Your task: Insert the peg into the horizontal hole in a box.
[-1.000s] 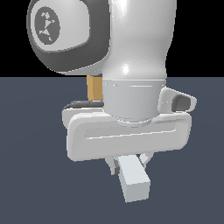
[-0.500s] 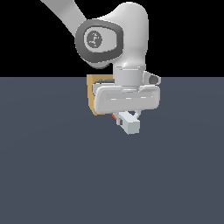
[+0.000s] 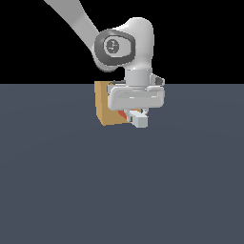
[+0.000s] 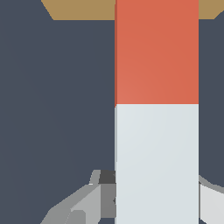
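Observation:
In the exterior view the tan box (image 3: 106, 107) stands on the dark floor, partly behind my gripper (image 3: 135, 116). The gripper is shut on the peg (image 3: 139, 119), whose white end points toward the camera while a bit of its orange-red part shows against the box face. The hole is hidden behind the hand and peg. In the wrist view the peg (image 4: 156, 109) runs from its white half near the fingers (image 4: 78, 203) to its orange-red half, which reaches the tan box (image 4: 78, 8) at the picture's edge.
A flat dark grey floor (image 3: 119, 190) spreads around the box. The arm's white links (image 3: 124, 45) rise above the box against a black background.
The hand with the peg has moved away from the exterior camera toward the box, shrinking in view. The peg's orange-red part now shows against the box face.

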